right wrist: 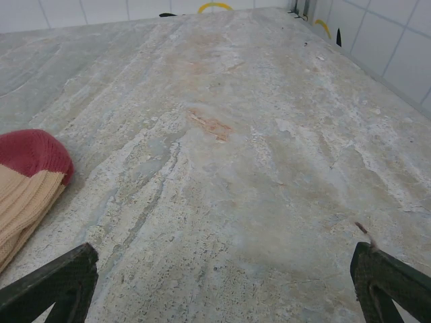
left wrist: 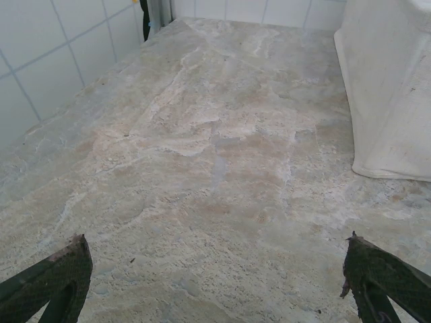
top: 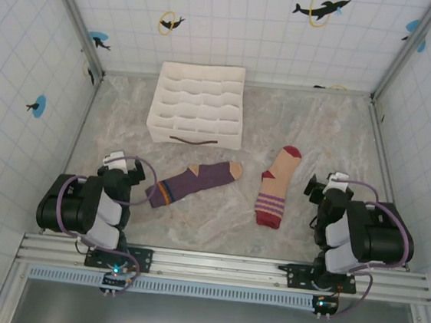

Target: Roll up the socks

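Note:
The purple sock (top: pixel 194 182) lies flat on the table, tan toe toward the right, orange-striped cuff toward the left arm. To its right the beige sock (top: pixel 277 187) lies lengthwise, dark red toe away from me, striped cuff near. Its red toe (right wrist: pixel 34 155) also shows at the left edge of the right wrist view. My left gripper (top: pixel 121 165) rests low at the near left, open, with bare table between its fingertips (left wrist: pixel 57 276). At the near right my right gripper (top: pixel 328 187) is open too, its fingertips (right wrist: pixel 384 276) wide apart over bare table.
A white gridded organiser box (top: pixel 198 103) stands at the back left of the marble table; its side wall (left wrist: pixel 387 87) rises at the right of the left wrist view. Tiled walls (top: pixel 24 72) enclose the table on three sides.

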`<state>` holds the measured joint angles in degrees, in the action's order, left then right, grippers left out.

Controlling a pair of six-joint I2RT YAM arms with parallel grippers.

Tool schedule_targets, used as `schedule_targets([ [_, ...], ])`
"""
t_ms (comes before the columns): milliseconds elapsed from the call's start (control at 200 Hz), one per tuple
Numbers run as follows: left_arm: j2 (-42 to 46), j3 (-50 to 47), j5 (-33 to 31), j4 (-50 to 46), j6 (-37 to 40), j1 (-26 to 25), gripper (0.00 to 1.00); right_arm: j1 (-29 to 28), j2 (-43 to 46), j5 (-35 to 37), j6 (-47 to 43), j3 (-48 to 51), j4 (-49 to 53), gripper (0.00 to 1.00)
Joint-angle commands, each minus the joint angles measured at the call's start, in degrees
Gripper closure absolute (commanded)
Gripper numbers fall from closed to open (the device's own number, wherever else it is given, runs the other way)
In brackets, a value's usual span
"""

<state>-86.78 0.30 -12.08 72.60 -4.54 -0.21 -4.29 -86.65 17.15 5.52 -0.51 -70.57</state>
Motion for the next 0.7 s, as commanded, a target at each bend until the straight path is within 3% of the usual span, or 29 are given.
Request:
schedule_targets([
  [0, 0.08, -0.99, 0.50, 2.21, -0.57, 0.47, 0.02, -0.21, -0.04, 0.89, 0.19, 1.39, -2.71, 0.01],
  [696, 0.10, -0.87, 0.54, 2.15, -0.58, 0.43, 0.02, 0.56, 0.05, -0.68, 0.46, 1.30, -2.48, 0.01],
])
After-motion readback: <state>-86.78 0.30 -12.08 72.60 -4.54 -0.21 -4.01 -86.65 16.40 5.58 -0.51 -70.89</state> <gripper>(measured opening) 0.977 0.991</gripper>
